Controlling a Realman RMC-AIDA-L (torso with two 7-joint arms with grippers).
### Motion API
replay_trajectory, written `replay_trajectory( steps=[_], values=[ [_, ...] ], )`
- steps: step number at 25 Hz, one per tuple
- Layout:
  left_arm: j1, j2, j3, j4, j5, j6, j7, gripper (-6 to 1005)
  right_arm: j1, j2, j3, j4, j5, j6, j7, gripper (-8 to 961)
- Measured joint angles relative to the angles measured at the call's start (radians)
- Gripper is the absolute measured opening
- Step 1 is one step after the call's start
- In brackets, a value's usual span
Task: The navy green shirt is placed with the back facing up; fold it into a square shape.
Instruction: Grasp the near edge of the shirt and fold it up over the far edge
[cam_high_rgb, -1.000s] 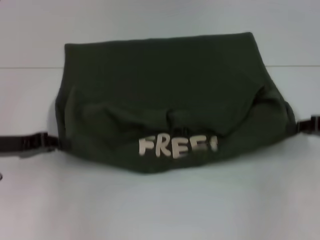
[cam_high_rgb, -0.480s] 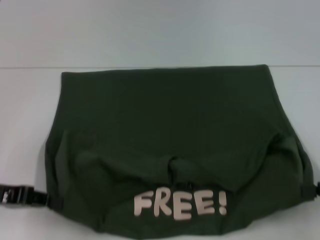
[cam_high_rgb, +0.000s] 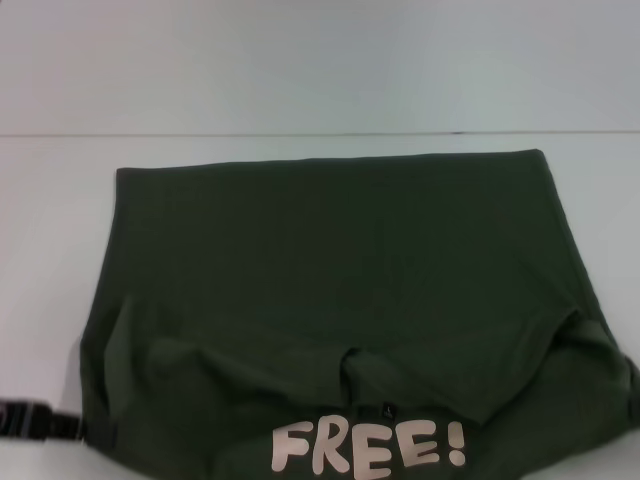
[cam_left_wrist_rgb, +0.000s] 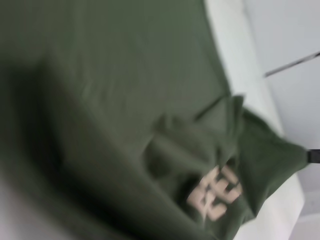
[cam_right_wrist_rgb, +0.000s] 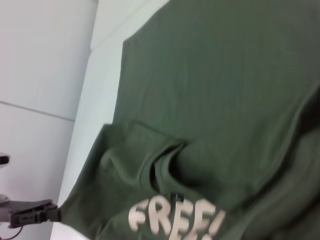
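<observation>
- White table (cam_high_rgb: 300, 60) lies under everything.
- Shirt (cam_high_rgb: 330, 280) now sits nearer and flatter than before; its whole "FREE!" print (cam_high_rgb: 368, 447) shows at the near edge.
- Left gripper (cam_high_rgb: 85, 428) pinches the near-left corner, having come nearer.
- Right gripper's fingers: pinching the near-right corner.

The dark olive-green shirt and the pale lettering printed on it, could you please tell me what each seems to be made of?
The dark olive-green shirt looks like soft, matte woven or knit fabric, probably cotton: it drapes, creases and bunches near the collar without shine. The pale "FREE!" lettering seems a flat printed or transfer layer, smoother and opaque; its exact type cannot be told.
</observation>
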Motion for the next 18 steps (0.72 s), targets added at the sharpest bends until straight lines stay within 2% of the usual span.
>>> replay_trajectory(
  steps=[5, 9, 10, 12, 14, 15, 18],
  values=[
    [-0.086, 0.018, -0.116, -0.015, -0.012, -0.022, -0.018, 17, 0.105, -0.011, 0.047, 0.01, 0.006, 0.08, -0.02, 109],
    [-0.172, 0.027, -0.163, -0.036, -0.012, -0.19, -0.123, 16, 0.203, -0.049, 0.063, 0.104, 0.006, 0.309, -0.005, 115],
    [-0.204, 0.028, -0.164, -0.047, -0.013, -0.275, -0.159, 16, 0.229, -0.059, 0.063, 0.137, 0.006, 0.379, -0.002, 116],
    [-0.225, 0.028, -0.163, -0.057, -0.013, -0.326, -0.179, 16, 0.27, -0.066, 0.059, 0.178, 0.002, 0.503, 0.003, 119],
    [-0.258, 0.025, -0.152, -0.082, -0.01, -0.429, -0.208, 16, 0.302, -0.058, 0.052, 0.2, 0.0, 0.636, 0.004, 121],
    [-0.278, 0.02, -0.129, -0.104, -0.006, -0.521, -0.224, 16, 0.316, -0.048, 0.047, 0.209, 0.0, 0.698, 0.003, 123],
    [-0.29, 0.013, -0.107, -0.125, -0.007, -0.599, -0.229, 16, 0.35, -0.013, 0.009, 0.228, -0.001, 0.856, -0.004, 127]
  ],
)
